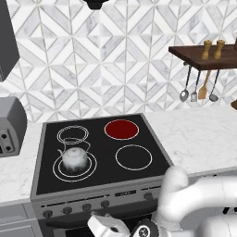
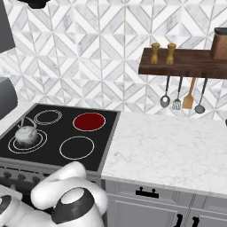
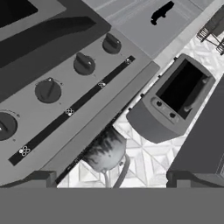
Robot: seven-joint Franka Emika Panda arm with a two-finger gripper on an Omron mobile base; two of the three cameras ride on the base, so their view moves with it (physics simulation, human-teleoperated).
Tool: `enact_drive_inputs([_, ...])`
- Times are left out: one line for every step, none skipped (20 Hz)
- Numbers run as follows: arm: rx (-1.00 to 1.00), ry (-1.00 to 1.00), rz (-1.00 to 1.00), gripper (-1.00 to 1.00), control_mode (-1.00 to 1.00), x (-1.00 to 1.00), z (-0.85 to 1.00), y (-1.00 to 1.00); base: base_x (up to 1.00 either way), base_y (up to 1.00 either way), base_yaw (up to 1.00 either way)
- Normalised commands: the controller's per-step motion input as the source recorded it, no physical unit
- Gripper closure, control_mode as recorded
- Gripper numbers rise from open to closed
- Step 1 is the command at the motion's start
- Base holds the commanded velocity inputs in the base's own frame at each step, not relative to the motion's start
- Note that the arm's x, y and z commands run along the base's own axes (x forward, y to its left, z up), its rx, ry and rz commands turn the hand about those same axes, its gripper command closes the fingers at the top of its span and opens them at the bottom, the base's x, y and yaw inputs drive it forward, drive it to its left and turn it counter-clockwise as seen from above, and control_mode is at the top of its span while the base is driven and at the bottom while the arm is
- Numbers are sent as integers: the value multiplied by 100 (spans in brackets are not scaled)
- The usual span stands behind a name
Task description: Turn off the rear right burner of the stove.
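The rear right burner (image 1: 121, 129) glows deep red inside its thin white ring on the stove (image 1: 102, 163), a black glass cooktop; it shows too in the right base view (image 2: 89, 121). Small dark knobs (image 1: 86, 207) line the grey front panel. In the hand view my gripper (image 3: 114, 179) is open, its fingertips (image 3: 41, 177) wide apart with nothing between them. It looks along the panel at several knobs (image 3: 84, 63), none of which it touches. My hand hangs low in front of the stove's panel.
A steel kettle (image 1: 74, 158) sits on the front left zone. A grey toaster oven (image 1: 9, 125) stands left of the stove. To the right lies a marble counter (image 2: 168, 146) under a wooden shelf (image 2: 186, 62) with shakers and hanging utensils.
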Motion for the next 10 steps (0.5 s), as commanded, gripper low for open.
enact_drive_inputs([7, -5, 0, -100, -100, 0, 0, 0, 0, 0, 0])
enact_drive_inputs([0, 0, 0, -100, -100, 0, 0, 0, 0, 0, 0])
enact_drive_inputs([0, 0, 0, -100, -100, -1, -1, 39, 0, 0, 0])
enact_drive_inputs([0, -1, 0, -100, -100, -49, -27, 66, 0, 0, 0])
enact_drive_inputs([0, -3, 0, -100, -100, -46, -29, 71, 0, 0, 0])
enact_drive_inputs([7, -2, 0, -100, -100, -10, -16, 31, 0, 0, 0])
enact_drive_inputs([13, -3, -10, -100, -100, 1, -6, 2, 0, 0, 0])
enact_drive_inputs([15, 0, -11, -100, -100, 9, 0, 0, 0, 0, 0])
enact_drive_inputs([23, 0, -15, -100, -100, 14, 0, 0, 0, 0, 0])
enact_drive_inputs([34, 0, -17, -100, -100, 14, -3, 0, 0, 0, 0])
